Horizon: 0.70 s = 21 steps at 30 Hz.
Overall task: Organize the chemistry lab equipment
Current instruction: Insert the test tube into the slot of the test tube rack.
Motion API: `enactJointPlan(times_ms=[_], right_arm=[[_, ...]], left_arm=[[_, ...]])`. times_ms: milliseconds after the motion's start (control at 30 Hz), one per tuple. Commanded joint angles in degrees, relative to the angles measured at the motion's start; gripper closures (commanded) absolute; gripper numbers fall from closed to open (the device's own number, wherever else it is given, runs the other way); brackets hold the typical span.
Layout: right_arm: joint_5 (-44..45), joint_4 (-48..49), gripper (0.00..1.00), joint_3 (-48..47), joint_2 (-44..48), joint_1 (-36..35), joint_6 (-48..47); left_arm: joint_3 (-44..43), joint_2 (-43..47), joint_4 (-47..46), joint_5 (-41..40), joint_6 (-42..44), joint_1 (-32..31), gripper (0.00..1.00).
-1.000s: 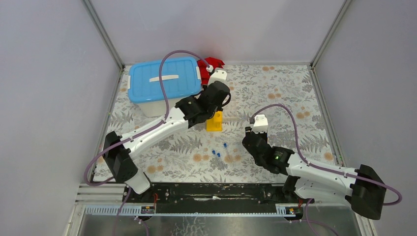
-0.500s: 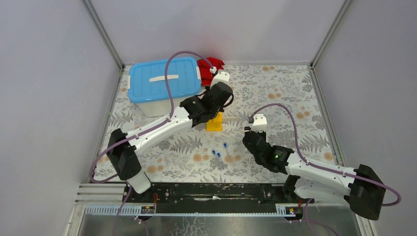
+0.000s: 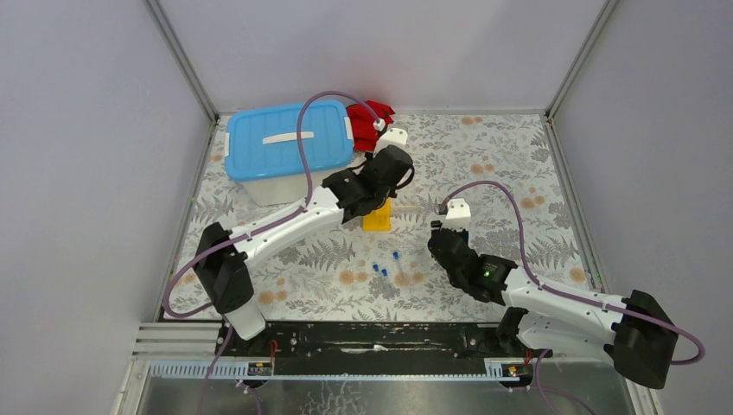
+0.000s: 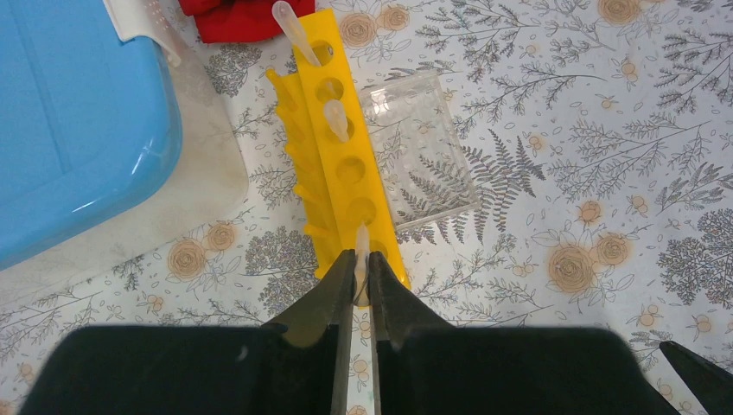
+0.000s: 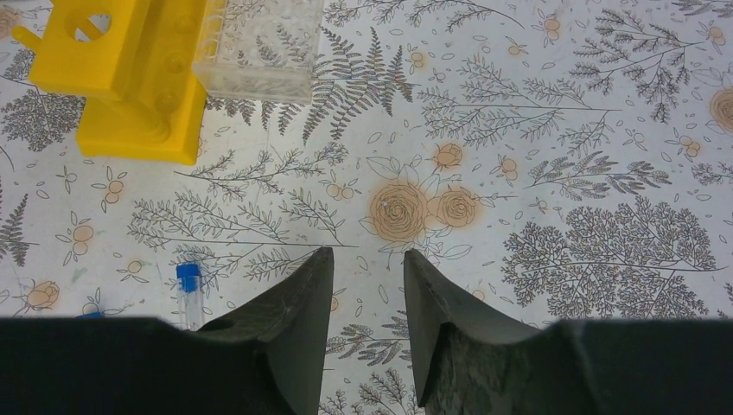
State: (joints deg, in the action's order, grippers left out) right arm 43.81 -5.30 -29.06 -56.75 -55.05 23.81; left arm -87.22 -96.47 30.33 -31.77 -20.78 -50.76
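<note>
A: The tube (image 4: 362,235) is pinched in the left gripper (image 4: 360,264), jaws almost together on it, right above the near end of the rack (image 4: 354,190).
B: Two more stand in the far holes, one of them leaning. The holder (image 4: 419,147) lies just beside the rack, and the tub (image 4: 78,104) is on the other side.
A: Here's the risk, I'd say: the tip looks close to the last hole's edge. Come down off-centre and it catches the rim, tilts in the grip, maybe shoves the rack.
B: And the rack looks light, so a push could nudge the holder too.
A: The right gripper (image 5: 367,252) is half open and empty, low over the table (image 5: 536,173), with a blue-capped tube (image 5: 188,290) on the table off to the left.
B: Close there without lining up and that one rolls away
</note>
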Motion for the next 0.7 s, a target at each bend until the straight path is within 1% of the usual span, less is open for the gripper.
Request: enactJointPlan(times_ms=[0, 667], right_arm=[[-0.2, 2.4, 0.58, -1.2, 0.1, 0.7, -0.2], [-1.9, 4.6, 0.59, -1.3, -2.5, 1.9, -0.4]], left_arm=[[-0.5, -1.1, -4.0, 0.3, 1.0, 0.6, 0.88], [3.9, -3.3, -7.6, 5.4, 0.1, 4.5, 0.88]])
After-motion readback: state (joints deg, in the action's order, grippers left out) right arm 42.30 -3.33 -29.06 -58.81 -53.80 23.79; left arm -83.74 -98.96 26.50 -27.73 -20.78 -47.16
